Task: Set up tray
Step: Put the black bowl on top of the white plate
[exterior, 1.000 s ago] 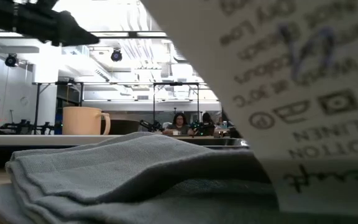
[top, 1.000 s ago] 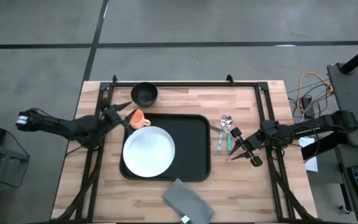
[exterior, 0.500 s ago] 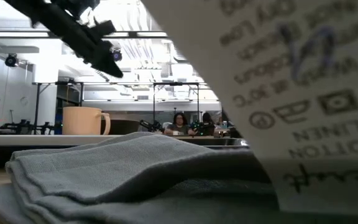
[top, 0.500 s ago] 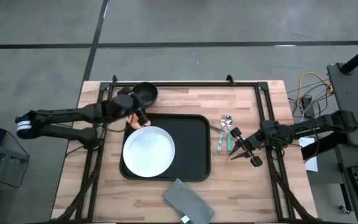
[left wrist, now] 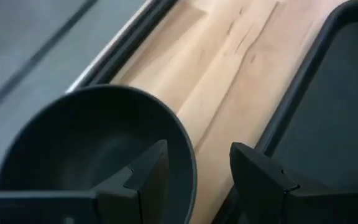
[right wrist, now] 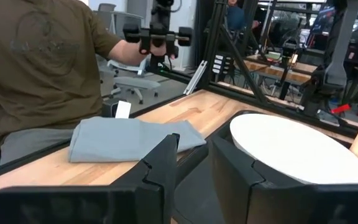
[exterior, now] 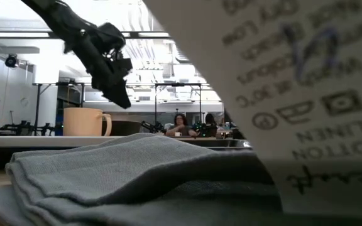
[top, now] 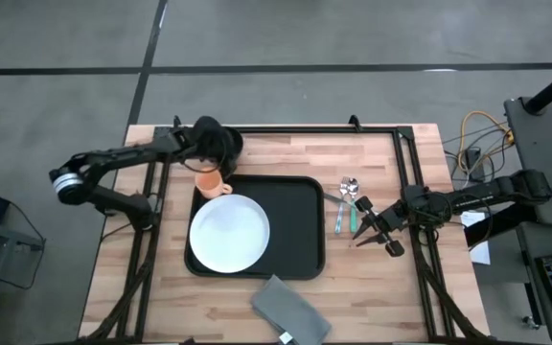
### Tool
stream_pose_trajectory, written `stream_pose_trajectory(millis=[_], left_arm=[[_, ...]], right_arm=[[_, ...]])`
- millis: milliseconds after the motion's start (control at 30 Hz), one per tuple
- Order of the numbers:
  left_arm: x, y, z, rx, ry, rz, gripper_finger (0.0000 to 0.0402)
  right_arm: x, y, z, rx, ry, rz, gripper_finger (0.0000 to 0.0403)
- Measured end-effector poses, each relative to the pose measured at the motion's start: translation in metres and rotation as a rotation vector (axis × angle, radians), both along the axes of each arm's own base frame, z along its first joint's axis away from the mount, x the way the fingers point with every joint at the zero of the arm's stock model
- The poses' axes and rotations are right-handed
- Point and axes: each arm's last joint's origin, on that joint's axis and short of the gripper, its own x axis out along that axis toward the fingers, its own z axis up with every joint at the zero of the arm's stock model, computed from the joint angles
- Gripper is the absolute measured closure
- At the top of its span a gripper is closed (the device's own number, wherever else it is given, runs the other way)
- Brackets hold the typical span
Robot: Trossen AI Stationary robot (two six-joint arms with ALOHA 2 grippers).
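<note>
Wooden tabletop (top: 372, 278) carrying the tray (top: 300, 220) centrally. Left gripper (left wrist: 194, 165), beside the cup a second ago, is now coming down over the black bowl's (top: 222, 145) rim behind the tray, jaws open; bowl pickup likely starting. Right gripper (top: 377, 230) is idling right of the tray, jaws parted.

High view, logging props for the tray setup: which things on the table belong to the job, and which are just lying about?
Job:
tray
white plate on it
orange cup
black bowl under the left gripper
fork and spoon by the right gripper
grey napkin

Lying about:
nothing plainly spare
</note>
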Motion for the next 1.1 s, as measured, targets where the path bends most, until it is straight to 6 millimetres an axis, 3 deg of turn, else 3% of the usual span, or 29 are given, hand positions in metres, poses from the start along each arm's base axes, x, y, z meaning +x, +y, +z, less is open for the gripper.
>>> stream_pose_trajectory(millis=[200,700,800,933,1100], left_arm=[[0.007,0.016,-0.017,-0.046,0.058,0.029,0.0246],[0.016,0.023,-0.042,-0.063,0.137,0.036,0.0251],[0.016,0.023,-0.042,-0.058,0.142,0.029,0.0285],[0.015,0.023,-0.043,-0.063,0.155,0.024,0.0378],[0.015,0.023,-0.042,-0.033,0.178,-0.018,0.0399]], right_arm=[[0.0,0.0,0.0,0.001,0.002,0.0,0.0331],[0.0,0.0,-0.001,0.008,0.015,0.0,0.0318],[0.0,0.0,-0.001,0.009,0.015,0.0,0.0316],[0.0,0.0,-0.001,0.009,0.014,0.0,0.0321],[0.0,0.0,-0.001,0.009,0.015,0.0,0.0331]])
